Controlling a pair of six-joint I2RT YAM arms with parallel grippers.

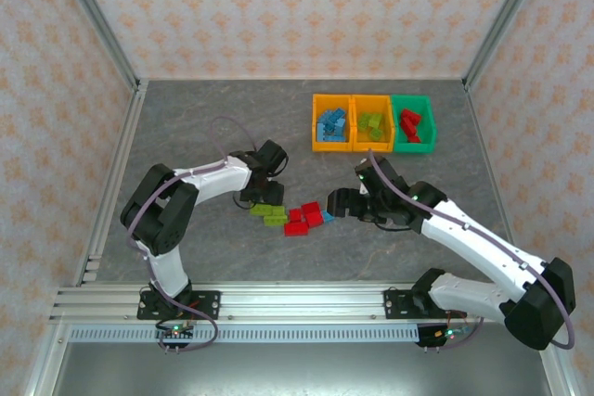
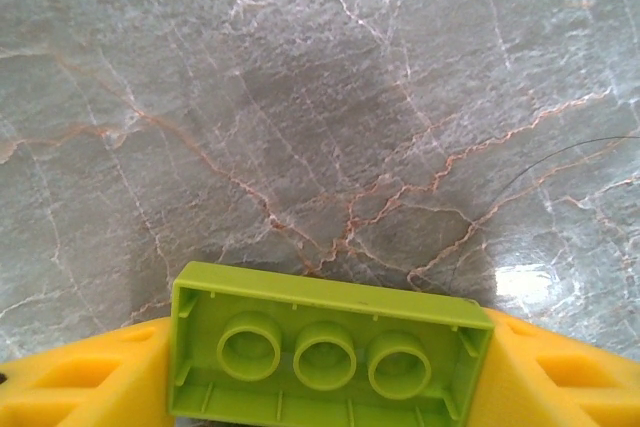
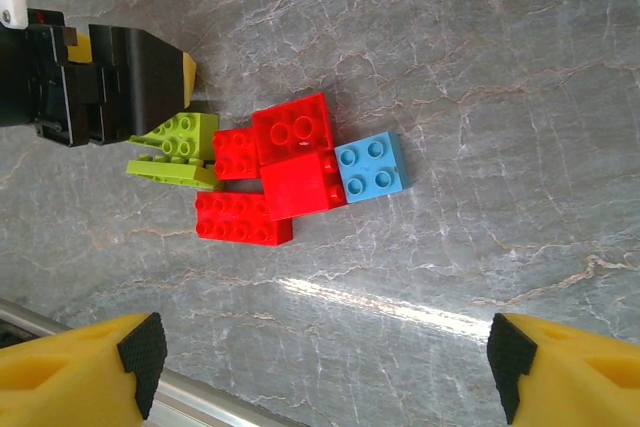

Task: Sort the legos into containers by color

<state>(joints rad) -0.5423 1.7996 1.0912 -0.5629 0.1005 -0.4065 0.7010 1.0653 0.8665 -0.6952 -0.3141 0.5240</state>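
Your left pincer (image 2: 325, 362) grips a lime brick (image 2: 330, 322) beside the loose pile (image 3: 290, 172) on the bench (image 3: 500, 97); your right pincer (image 3: 325, 367) hangs wide open near it, containers (image 1: 374, 123) well apart behind.

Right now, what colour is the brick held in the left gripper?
Lime green. The brick shows best in the left wrist view, hollow underside facing the camera.

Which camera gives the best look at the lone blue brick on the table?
The right wrist view: the blue brick sits large and unblocked, four studs up, beside the red bricks. In the top external view the brick is a tiny speck.
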